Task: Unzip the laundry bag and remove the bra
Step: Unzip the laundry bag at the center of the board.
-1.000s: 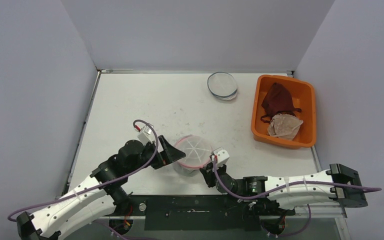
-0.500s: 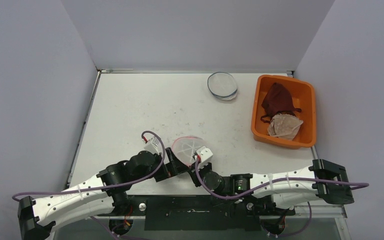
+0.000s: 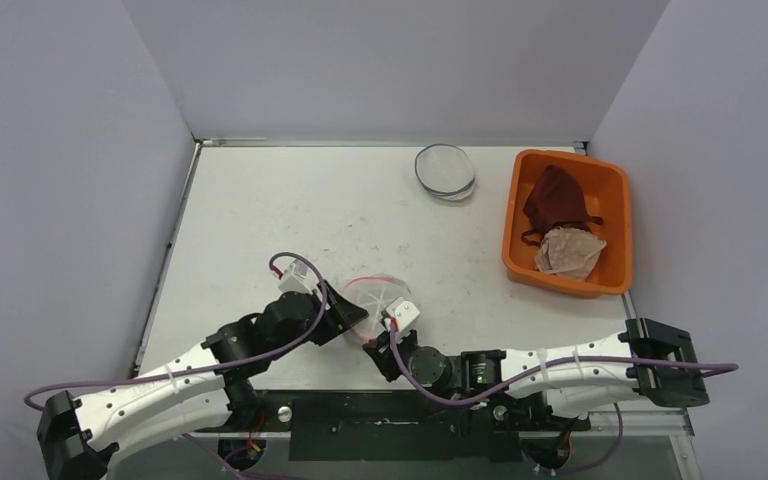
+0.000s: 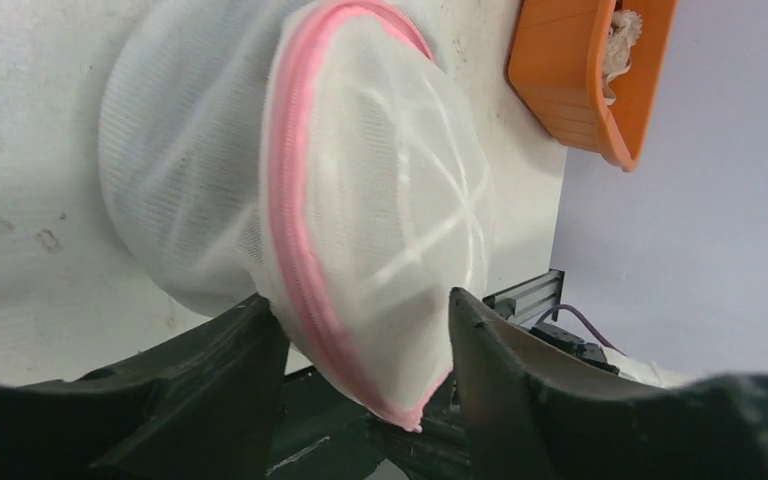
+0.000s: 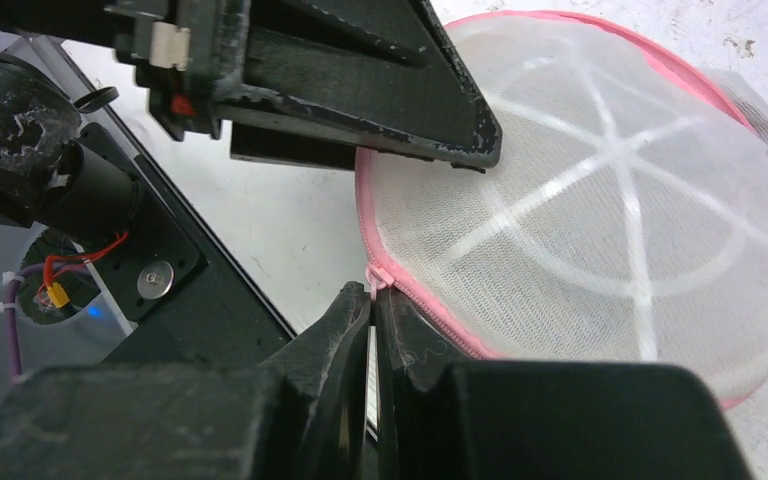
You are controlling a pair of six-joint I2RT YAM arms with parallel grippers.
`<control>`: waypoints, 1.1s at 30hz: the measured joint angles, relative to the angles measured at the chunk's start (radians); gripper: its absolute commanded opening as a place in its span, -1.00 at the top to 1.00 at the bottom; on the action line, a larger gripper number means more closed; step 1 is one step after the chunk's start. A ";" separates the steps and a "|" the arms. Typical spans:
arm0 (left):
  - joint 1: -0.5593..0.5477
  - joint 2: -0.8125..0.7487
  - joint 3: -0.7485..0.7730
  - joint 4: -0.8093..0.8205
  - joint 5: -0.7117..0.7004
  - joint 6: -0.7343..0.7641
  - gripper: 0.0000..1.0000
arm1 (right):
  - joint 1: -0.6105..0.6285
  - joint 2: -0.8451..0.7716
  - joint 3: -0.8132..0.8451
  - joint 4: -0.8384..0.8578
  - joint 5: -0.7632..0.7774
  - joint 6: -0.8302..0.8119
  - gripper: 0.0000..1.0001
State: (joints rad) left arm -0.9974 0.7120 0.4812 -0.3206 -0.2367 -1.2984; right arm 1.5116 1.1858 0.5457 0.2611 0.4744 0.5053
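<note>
The laundry bag [image 3: 375, 297] is a white mesh dome with a pink zipper rim, standing tilted near the table's front edge. My left gripper [image 3: 345, 315] straddles its lower part, and in the left wrist view both black fingers [image 4: 250, 340] press against the mesh of the laundry bag [image 4: 360, 200]. My right gripper [image 5: 373, 295] is shut on the small pink zipper pull [image 5: 372, 278] at the bag's rim [image 5: 430, 320], just under the left gripper's finger [image 5: 360, 90]. The bra is hidden; nothing shows through the mesh.
An orange bin [image 3: 615, 190] at the right holds a dark red garment [image 3: 555, 200] and a beige one [image 3: 570, 250]. A flat round mesh bag [image 3: 445, 170] with a dark rim lies at the back. The black base rail runs along the near edge.
The bag and the right gripper holding its pull have shifted left and toward the near edge. The left gripper's wide jaws have closed in onto the bag's sides.
</note>
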 measured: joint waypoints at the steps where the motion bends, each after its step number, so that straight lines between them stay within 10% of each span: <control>1: 0.009 0.010 0.000 0.008 0.003 0.000 0.17 | 0.000 0.000 0.000 0.000 0.000 0.000 0.89; 12: 0.097 0.010 0.000 0.042 0.078 0.051 0.88 | 0.001 -0.061 -0.008 -0.065 0.056 0.027 0.89; 33: 0.202 0.095 0.001 0.178 0.294 0.181 0.92 | -0.014 -0.299 -0.090 -0.315 0.197 0.137 0.90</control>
State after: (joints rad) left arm -0.7952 0.8070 0.4824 -0.1425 0.0574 -1.1172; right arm 1.4979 0.8867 0.4553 -0.0536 0.6716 0.6426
